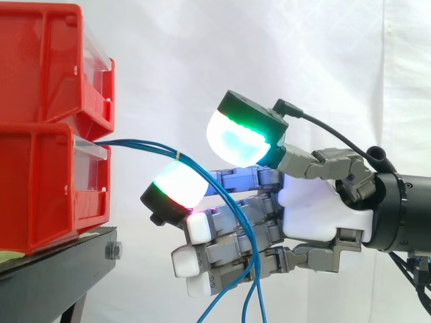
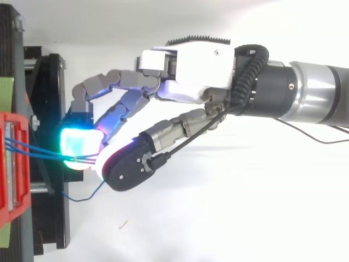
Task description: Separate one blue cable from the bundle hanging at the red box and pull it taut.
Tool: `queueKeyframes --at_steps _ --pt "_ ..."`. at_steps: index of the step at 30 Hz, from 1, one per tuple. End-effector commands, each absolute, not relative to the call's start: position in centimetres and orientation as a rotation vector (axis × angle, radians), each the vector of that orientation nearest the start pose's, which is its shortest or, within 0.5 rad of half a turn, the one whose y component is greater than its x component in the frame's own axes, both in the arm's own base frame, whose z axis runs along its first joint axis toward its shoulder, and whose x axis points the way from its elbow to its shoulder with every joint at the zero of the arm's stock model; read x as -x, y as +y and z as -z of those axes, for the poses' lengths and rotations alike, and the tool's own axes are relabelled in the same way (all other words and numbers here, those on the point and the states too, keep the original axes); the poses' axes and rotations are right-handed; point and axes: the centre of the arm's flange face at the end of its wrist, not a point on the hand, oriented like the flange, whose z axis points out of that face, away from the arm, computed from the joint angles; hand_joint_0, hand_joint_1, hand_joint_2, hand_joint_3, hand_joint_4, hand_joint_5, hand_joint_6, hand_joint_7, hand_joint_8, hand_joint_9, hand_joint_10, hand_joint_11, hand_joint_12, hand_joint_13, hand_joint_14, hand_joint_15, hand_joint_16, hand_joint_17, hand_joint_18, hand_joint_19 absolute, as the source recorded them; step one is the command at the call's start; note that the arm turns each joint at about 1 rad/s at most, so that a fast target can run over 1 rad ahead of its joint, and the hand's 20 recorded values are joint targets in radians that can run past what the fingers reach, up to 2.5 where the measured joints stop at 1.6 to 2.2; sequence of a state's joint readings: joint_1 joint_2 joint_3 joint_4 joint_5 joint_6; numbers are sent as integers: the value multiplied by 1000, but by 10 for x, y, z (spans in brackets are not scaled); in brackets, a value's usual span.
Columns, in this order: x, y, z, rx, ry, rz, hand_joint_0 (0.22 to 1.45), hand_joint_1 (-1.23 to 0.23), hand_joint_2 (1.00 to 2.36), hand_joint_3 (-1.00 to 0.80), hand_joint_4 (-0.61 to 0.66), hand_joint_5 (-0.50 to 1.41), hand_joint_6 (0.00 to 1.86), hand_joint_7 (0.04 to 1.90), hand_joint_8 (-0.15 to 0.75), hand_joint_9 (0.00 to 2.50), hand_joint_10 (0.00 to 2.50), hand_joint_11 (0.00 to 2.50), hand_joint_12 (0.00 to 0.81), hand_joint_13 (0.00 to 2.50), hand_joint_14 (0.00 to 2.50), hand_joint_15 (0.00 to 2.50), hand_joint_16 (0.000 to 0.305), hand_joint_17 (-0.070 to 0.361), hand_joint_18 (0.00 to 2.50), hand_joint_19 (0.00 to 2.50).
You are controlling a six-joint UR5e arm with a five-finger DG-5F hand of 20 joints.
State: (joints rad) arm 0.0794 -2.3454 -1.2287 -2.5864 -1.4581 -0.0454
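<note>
evidently blue cables [image 1: 141,145] hang from the lower red bin [image 1: 40,182].

Obstacles: stacked red bins [image 1: 47,134] on a black stand [image 1: 60,269], at left. Blue cables [image 1: 141,143] arc from the lower bin's front across the gap, are pinched between pads of the hand [image 1: 316,202], then hang down. Free room: open air above the cables and the hand; a narrow gap between bins and pads.

No text, number or sign I can read, clear label strips [image 1: 92,151] on the red bins [image 1: 40,178] at nine o'clock give me nothing legible
</note>
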Motion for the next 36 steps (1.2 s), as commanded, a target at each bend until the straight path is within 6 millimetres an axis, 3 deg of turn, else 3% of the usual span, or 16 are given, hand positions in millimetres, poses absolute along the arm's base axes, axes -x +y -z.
queueKeyframes --at_steps 1,10,13,20,28,32,36 --pt "-773 -82 -215 -1115 1109 -1212 635 -655 1002 -470 233 -163 701 1159 326 845 19 567 325 853 15 390 33 75 692 279" --pt "-773 -80 -213 -1126 1109 -1207 687 -766 1016 -206 179 -197 797 1088 319 846 21 635 331 888 16 437 35 79 755 306" --pt "-772 -80 -212 -1129 1112 -1204 691 -786 1015 -234 169 -204 815 1078 313 855 19 666 331 898 19 441 35 79 770 321" --pt "-772 -80 -213 -1129 1112 -1204 656 -786 1001 -482 151 -194 846 1117 326 932 22 709 331 930 19 460 35 78 800 339" --pt "-772 -80 -211 -1134 1117 -1203 636 -739 1000 -500 112 -171 839 1168 332 1004 24 736 334 957 19 460 35 78 819 362" --pt "-772 -79 -212 -1132 1116 -1205 618 -758 1014 -258 49 -171 841 1221 331 997 24 743 335 959 18 477 36 80 828 384" --pt "-771 -80 -212 -1134 1117 -1203 631 -761 1013 -197 94 -182 841 1189 343 964 22 725 358 953 19 468 40 90 863 379"
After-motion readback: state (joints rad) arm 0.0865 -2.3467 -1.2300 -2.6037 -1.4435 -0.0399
